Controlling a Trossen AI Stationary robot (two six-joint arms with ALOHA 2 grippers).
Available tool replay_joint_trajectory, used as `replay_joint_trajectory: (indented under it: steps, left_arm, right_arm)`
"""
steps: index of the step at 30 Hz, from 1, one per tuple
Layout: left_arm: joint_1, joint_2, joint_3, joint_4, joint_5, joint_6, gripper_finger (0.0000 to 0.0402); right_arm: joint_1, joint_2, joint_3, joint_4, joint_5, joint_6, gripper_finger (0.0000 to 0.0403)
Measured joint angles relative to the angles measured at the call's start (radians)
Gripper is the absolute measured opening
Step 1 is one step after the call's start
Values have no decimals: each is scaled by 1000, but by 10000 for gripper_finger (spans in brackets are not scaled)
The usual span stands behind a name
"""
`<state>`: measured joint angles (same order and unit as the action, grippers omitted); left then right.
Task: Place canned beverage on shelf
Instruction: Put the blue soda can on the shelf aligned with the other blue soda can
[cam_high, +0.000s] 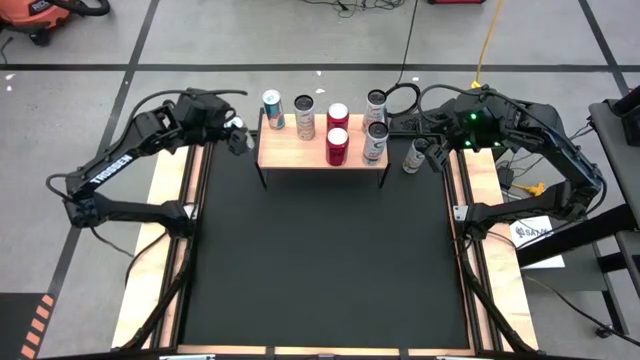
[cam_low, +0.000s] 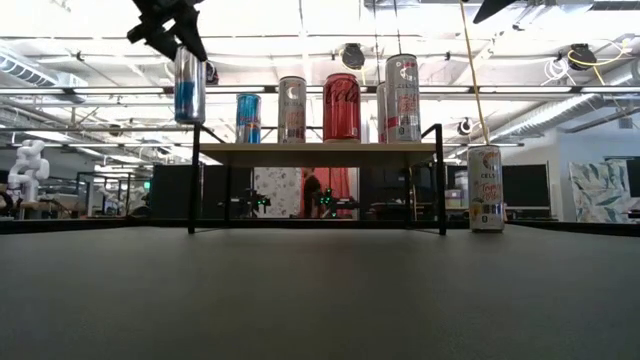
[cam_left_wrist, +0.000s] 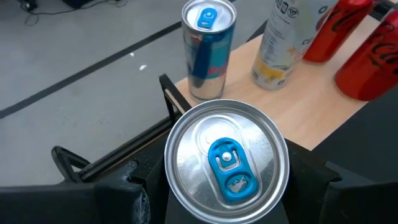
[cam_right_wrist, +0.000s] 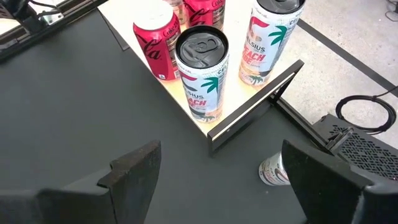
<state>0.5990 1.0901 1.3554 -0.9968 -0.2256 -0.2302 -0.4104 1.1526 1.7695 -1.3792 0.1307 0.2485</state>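
The shelf (cam_high: 322, 158) is a light-wood board on thin black legs at the table's far edge. Several cans stand on it: a blue-silver one (cam_high: 272, 108), a white one (cam_high: 304, 116), two red ones (cam_high: 337, 146) and two Celsius cans (cam_high: 375, 142). My left gripper (cam_high: 238, 135) is left of the shelf, shut on a blue-silver can (cam_low: 189, 85). My right gripper (cam_high: 437, 155) is open and empty beside a Celsius can (cam_high: 414, 155) that stands on the black mat right of the shelf. My left gripper pinches the blue-silver can between its two fingers, on the can's upper wall just under the rim (cam_left_wrist: 173, 180). The fingers (cam_low: 165, 25) come in at a slant, about halfway between straight down and level. The can hangs upright, lifted clear, its base above the level of the shelf board, left of the shelf.
The black mat (cam_high: 320, 260) lies in front of the shelf between wooden edge strips (cam_high: 165, 240). On the shelf there is free board near the front left corner (cam_high: 285, 150). Cables and a power unit (cam_high: 530, 180) lie beyond the table's right side.
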Motion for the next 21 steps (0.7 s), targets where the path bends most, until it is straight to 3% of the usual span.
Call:
replay_joint_trajectory:
  steps: [21]
  left_arm:
    - [-65,87,12,66,-19,-53,219]
  right_arm:
    - [0,0,0,0,0,-2,318]
